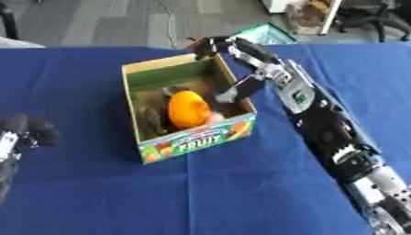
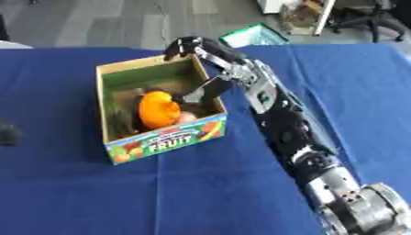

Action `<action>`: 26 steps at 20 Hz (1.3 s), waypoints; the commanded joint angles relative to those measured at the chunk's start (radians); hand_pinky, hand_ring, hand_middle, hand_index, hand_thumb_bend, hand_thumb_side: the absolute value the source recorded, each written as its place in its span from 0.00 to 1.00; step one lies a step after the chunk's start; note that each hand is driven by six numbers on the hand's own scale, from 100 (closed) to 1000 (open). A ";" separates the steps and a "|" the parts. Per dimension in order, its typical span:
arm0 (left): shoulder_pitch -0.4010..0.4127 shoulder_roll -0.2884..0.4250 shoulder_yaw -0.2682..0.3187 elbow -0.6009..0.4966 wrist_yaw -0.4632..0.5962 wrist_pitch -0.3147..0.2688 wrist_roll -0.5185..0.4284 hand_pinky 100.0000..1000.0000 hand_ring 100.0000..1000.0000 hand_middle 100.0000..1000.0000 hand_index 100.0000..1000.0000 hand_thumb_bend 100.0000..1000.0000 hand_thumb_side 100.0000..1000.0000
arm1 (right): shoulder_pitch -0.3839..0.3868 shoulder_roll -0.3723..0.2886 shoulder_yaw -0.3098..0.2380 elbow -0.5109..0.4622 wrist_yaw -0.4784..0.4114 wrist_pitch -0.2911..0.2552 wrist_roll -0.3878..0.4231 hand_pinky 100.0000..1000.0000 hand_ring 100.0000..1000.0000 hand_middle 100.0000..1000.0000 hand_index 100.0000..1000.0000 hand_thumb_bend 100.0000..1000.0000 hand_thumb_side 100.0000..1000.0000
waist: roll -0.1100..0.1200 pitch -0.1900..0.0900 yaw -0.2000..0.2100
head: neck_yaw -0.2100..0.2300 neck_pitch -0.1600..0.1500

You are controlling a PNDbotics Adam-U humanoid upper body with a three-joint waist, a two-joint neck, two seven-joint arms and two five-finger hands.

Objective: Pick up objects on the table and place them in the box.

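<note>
Right hand (image 1: 241, 69) over the fruit box (image 1: 192, 137), fingers relaxed and empty, orange object (image 1: 187, 108) inside, left hand (image 1: 20, 133) curled at the table (image 1: 201, 193) edge

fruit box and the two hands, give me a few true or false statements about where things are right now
1. The fruit box stands on a blue tablecloth. True.
2. The box is empty. False: an orange fruit lies inside it, with something darker beside it that I cannot make out.
3. The right hand is at the box's far right corner. True.
4. The right hand is carrying the orange fruit. False: the fruit lies inside the box, apart from that hand.
5. The left hand is reaching into the box. False: it shows at the left edge of the left eye view, well apart from the box.
</note>
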State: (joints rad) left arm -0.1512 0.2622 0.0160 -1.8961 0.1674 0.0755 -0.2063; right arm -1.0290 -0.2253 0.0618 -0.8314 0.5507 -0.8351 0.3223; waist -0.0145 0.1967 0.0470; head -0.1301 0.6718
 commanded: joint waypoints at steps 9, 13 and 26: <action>0.009 0.020 0.024 -0.002 -0.004 -0.003 0.018 0.61 0.61 0.53 0.56 0.10 0.61 | 0.064 -0.144 0.011 -0.234 -0.552 0.190 0.101 0.77 0.83 0.74 0.73 0.46 0.26 | -0.007 -0.040 -0.046 | 0.034 0.000; 0.014 0.035 0.037 0.002 -0.006 -0.008 0.033 0.61 0.61 0.53 0.56 0.09 0.60 | 0.172 -0.221 -0.021 -0.375 -0.806 0.385 0.135 0.78 0.83 0.73 0.71 0.34 0.26 | -0.009 -0.050 -0.066 | 0.049 0.000; 0.022 0.088 0.056 0.018 -0.003 -0.027 0.057 0.61 0.61 0.53 0.55 0.07 0.58 | 0.456 -0.292 -0.190 -0.460 -1.027 0.715 0.155 0.79 0.84 0.71 0.69 0.25 0.31 | -0.004 -0.063 -0.102 | 0.088 -0.001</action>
State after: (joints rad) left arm -0.1238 0.3259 0.0601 -1.8696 0.1625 0.0509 -0.1515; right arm -0.5606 -0.4900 -0.1066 -1.2861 -0.4676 -0.1355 0.4789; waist -0.0192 0.1466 -0.0545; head -0.0459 0.6730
